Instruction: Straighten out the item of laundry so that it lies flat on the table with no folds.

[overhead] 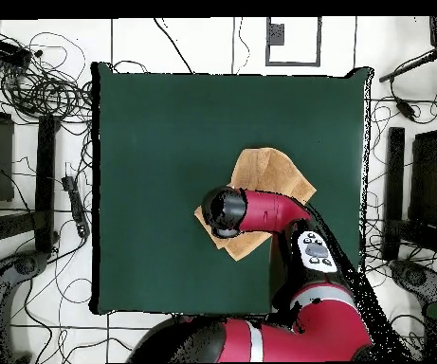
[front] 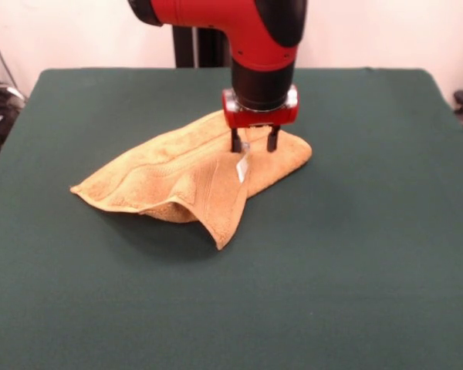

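Towel: I see the golden-tan towel (front: 193,173) lying folded over itself on the green table (front: 355,270) — not flat, with a long diagonal fold across its middle.
Towel position: from the front camera it sits a little toward the table's far edge, roughly central between the side edges; overhead (overhead: 264,194) it lies right of centre.
Towel edges: one corner points at the near edge of the table and lifts a little, casting a shadow; another reaches toward the left edge in the front view; the woven border band runs along the folded flap.
Tag: a small white tag (front: 243,168) hangs on the upper layer, just below the fingertips.
Gripper: my gripper (front: 253,145) points straight down over the towel's far-right end; the two dark fingers (front: 235,141) stand apart with a gap between them, their tips at the cloth — nothing clamped that I can see.
Arm: overhead, the red arm (overhead: 260,210) covers much of the towel's middle.
Open room: wide bare felt on every side of the towel, most of it toward the near edge in the front view.
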Robot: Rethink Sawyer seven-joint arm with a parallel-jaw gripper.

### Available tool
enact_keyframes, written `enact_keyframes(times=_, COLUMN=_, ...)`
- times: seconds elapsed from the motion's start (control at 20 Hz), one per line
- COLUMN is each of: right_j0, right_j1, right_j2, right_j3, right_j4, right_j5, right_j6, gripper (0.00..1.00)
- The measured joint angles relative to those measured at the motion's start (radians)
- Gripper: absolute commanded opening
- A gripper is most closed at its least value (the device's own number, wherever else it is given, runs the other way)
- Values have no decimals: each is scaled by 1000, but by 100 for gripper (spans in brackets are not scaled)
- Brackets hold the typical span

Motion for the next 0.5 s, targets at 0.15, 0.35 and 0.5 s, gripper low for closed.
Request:
enact_keyframes(times=0.15, right_j0=0, right_j1=0, right_j2=0, right_j3=-2, right_j4=0, right_j5=0, right_j6=0, gripper=0)
enact_keyframes(times=0.35, right_j0=0, right_j1=0, right_j2=-1, right_j3=-5, right_j4=0, right_j5=0, right_j6=0, gripper=0)
enact_keyframes(times=0.5, right_j0=0, right_j1=1, right_j2=-1, right_j3=-6, right_j4=0, right_j5=0, right_j6=0, gripper=0)
